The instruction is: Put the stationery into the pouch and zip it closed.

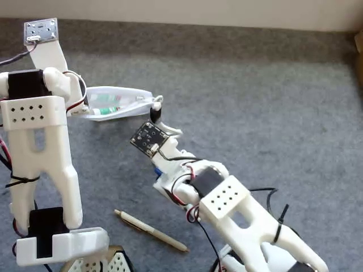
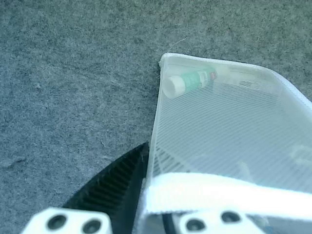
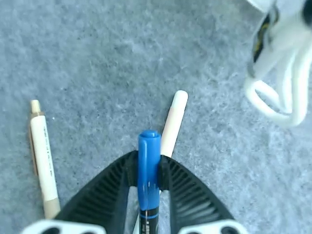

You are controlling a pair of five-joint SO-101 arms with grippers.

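The left hand point(image 2: 148, 168) is clamped on one end of the clear mesh pouch point(image 1: 122, 102), its black finger under the pouch's edge and the pouch's white strip across the top. The pouch is held up off the grey bench point(image 1: 272, 113), in the upper left of the high view. Through the mesh you can see a green-labelled tube point(image 2: 190, 80) with a white cap, tucked into the far corner against the seam. From where I stand I can't tell whether the zip is open.

The right hand point(image 3: 148, 168) is closed narrowly on a blue pen point(image 3: 148, 161), which sticks out past the fingertips. In the high view that blue point(image 1: 159, 172) peeks from under the right arm at mid-frame, below and to the right of the pouch and apart from it. A cream pen point(image 3: 173, 122) lies on the bench just behind the blue one. A beige pen point(image 1: 150, 228) lies by itself at the bottom centre, between the two arms, slanting down to the right.

The whole upper right of the bench is open grey surface. A pale wall point(image 1: 227, 11) runs along the top edge, close behind the left arm. White cable loops point(image 3: 278, 97) hang in the upper right of the right wrist view.
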